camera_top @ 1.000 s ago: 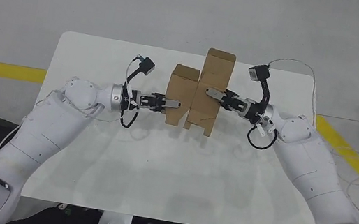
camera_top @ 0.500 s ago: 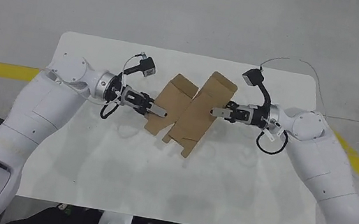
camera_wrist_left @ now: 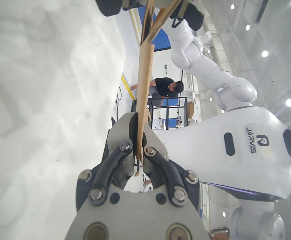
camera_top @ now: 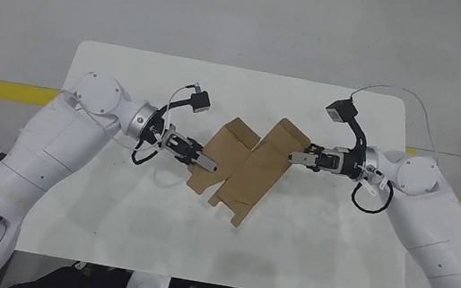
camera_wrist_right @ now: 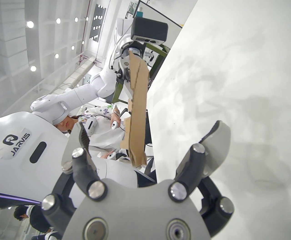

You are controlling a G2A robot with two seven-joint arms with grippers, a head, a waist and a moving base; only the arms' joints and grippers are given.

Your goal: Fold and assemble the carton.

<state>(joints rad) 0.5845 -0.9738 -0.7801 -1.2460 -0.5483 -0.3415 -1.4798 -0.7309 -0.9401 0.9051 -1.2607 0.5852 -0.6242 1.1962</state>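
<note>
A flattened brown carton (camera_top: 245, 169) is held slanted above the white table (camera_top: 110, 216), its long side running from near left to far right. My left gripper (camera_top: 205, 164) is shut on the carton's near-left flap, and the left wrist view shows the board (camera_wrist_left: 144, 75) edge-on, pinched between the fingers of that gripper (camera_wrist_left: 138, 127). My right gripper (camera_top: 295, 157) is open at the carton's far-right corner. In the right wrist view its fingers (camera_wrist_right: 147, 134) stand wide apart on either side of the cardboard edge (camera_wrist_right: 137, 109) without touching it.
The table's front half (camera_top: 222, 252) is bare white surface. Its right edge (camera_top: 403, 171) lies close behind the right arm. A yellow floor line (camera_top: 3, 90) runs off past the left side.
The carton has swung from upright to slanted and moved toward the front. My left gripper moved toward the front with it. The right gripper has opened and drawn back to the right.
</note>
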